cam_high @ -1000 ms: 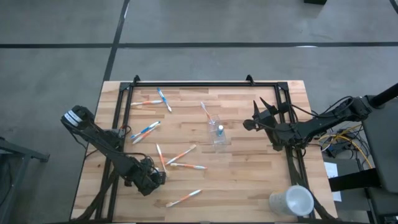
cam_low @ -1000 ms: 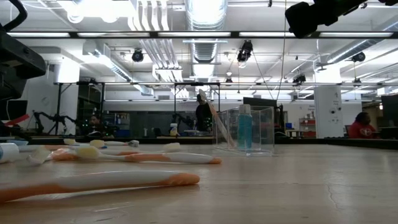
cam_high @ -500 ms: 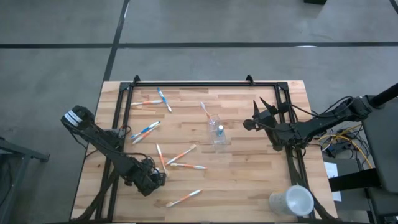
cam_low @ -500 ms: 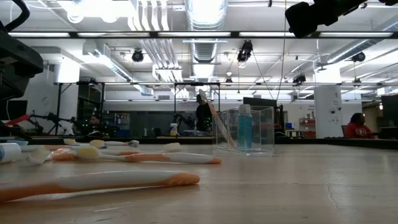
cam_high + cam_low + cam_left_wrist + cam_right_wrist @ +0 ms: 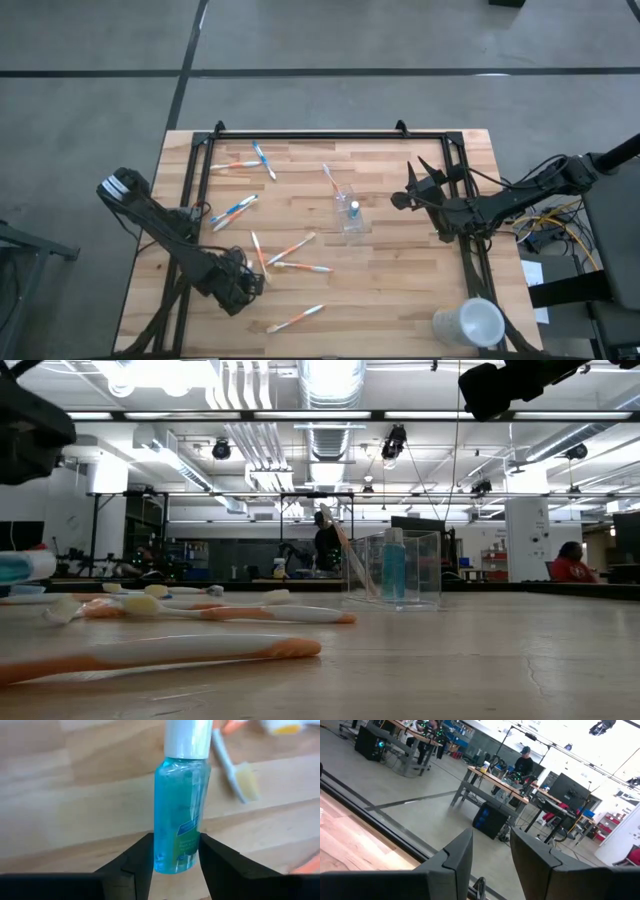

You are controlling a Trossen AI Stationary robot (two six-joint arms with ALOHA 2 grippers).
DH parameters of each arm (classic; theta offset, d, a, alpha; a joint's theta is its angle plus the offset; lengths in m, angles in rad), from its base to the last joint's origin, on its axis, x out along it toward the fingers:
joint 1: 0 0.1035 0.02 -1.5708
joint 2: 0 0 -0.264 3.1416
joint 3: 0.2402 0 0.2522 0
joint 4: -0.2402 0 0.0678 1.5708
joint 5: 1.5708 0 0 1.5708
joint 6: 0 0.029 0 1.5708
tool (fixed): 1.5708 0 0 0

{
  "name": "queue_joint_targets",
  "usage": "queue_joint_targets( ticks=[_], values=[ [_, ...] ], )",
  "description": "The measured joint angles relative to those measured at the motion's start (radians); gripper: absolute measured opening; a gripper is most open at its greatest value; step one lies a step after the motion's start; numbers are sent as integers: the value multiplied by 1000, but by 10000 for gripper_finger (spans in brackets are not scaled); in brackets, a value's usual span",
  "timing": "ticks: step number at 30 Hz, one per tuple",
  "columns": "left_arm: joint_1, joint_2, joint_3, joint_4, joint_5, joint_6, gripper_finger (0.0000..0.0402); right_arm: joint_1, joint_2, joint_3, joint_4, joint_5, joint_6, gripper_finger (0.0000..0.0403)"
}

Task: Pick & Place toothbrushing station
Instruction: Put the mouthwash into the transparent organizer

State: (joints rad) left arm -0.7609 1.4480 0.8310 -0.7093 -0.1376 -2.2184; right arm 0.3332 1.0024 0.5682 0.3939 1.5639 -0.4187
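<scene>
My left gripper (image 5: 245,283) is near the table's near left and is shut on a small blue tube with a white cap (image 5: 177,815). The tube also shows at the left edge of the low view (image 5: 22,566). A small clear cup (image 5: 350,212) stands mid-table, and a second blue tube (image 5: 393,570) and a toothbrush (image 5: 345,555) stand in it. Several toothbrushes with orange, white or blue handles (image 5: 290,250) lie flat around it. My right gripper (image 5: 404,192) hangs open and empty above the table, right of the cup. My left gripper pinches the tube's body (image 5: 175,851) between its two fingers, at the end away from the white cap. The tube points forward along the fingers, cap (image 5: 188,737) outward. In the low view it lies about level, lifted clear of the table.
A larger opaque white cup (image 5: 468,323) stands upright at the near right corner. A dark frame (image 5: 320,135) runs along the table's far, left and right sides. Toothbrushes lie close to my left gripper (image 5: 295,318). Bare wood shows between the clear cup and the white cup.
My left gripper has gone up and slightly toward the table's left edge, still shut on the blue tube. The tube was down at table level and now hangs clear above it. My right arm has kept still.
</scene>
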Motion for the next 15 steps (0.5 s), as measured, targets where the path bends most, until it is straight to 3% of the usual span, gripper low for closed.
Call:
queue_joint_targets(
  ticks=[6,15],
  values=[
    [0,-12,35,-25,-106,184,152,0,0,0,0,0,0,125],
    [1,-64,68,-25,-515,512,153,0,0,0,0,0,0,125]
  ],
)
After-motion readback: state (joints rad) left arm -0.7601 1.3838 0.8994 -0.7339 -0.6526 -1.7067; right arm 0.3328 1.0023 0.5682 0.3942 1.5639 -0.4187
